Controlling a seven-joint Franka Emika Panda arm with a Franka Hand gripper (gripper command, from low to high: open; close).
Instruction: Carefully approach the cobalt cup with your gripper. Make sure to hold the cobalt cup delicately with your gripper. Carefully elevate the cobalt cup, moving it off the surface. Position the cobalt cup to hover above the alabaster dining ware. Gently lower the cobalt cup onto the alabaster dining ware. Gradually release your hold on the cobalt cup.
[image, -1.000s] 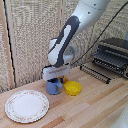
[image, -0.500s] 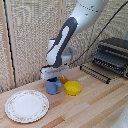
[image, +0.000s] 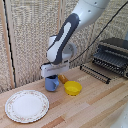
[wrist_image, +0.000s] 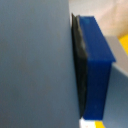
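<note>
Exterior view | arm bent downward | hand (image: 52, 75) atop cobalt cup (image: 51, 83)

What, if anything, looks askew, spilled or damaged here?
Nothing stands out. The blue mug is held upright under the pincer, the yellow bowl beside it, and the white plate lies flat and bare.

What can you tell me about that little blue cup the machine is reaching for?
The blue cup is a small, plain medium-blue cylinder, matte, perhaps plastic or ceramic. It is held upright just above the wooden table, between the white plate and the yellow bowl. The robot's hand sits right over its rim, hiding the top. In the wrist view a dark pad presses flat against its blue wall, so the hand seems closed on it.
</note>
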